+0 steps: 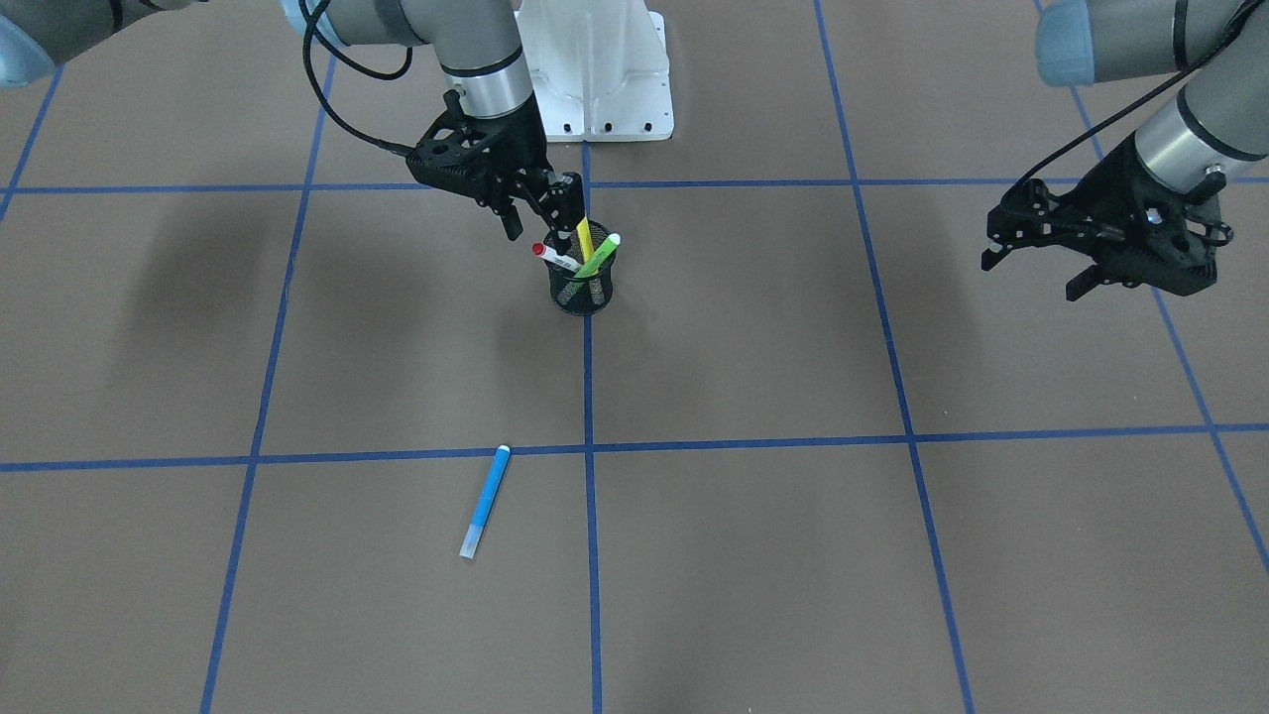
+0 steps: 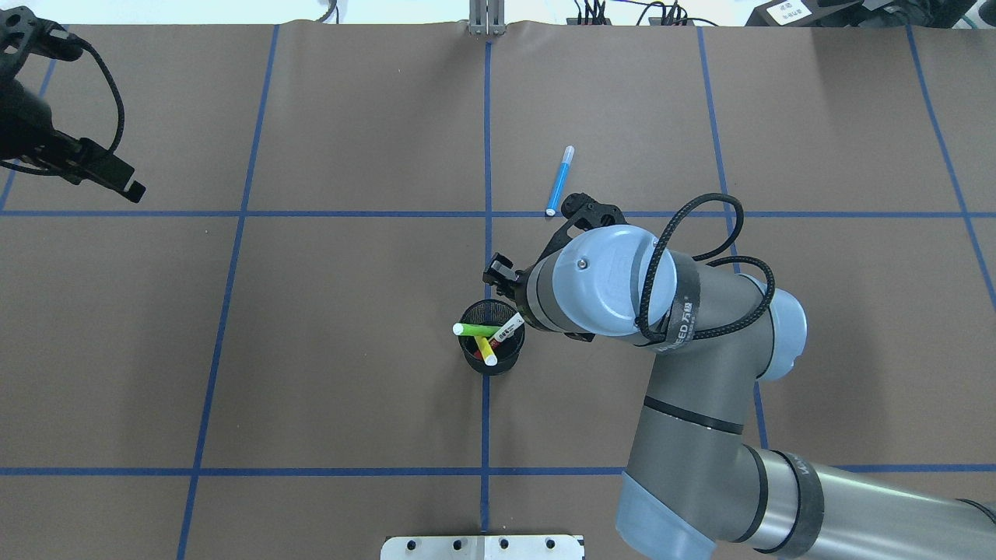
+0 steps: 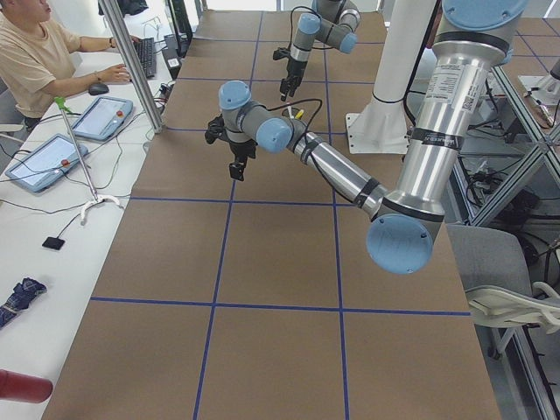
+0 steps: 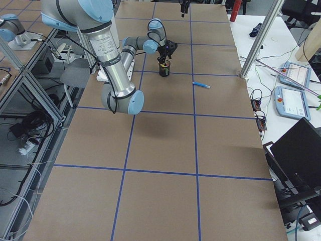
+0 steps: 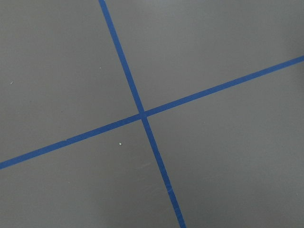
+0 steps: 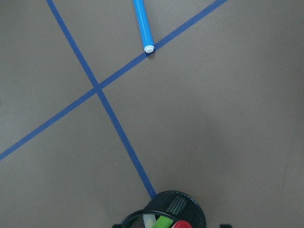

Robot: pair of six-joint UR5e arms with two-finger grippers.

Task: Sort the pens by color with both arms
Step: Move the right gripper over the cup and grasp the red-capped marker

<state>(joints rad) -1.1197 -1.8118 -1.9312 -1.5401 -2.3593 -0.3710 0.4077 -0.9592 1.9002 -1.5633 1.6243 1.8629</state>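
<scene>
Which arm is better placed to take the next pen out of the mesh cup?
Right. The right gripper hangs at the mesh cup, jaws open beside the yellow pen; the left gripper is far off to the side.

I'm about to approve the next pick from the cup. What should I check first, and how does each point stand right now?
1. Right gripper open: ok.
2. Right gripper lined up on a single pen: cannot tell; it hangs over the cup, close to the yellow pen.
3. Cup upright, holding the yellow pen, green pen and white pen: ok.
4. Left gripper open and far from the cup: ok.
5. Blue pen flat on the table, apart from the cup: ok.
</scene>
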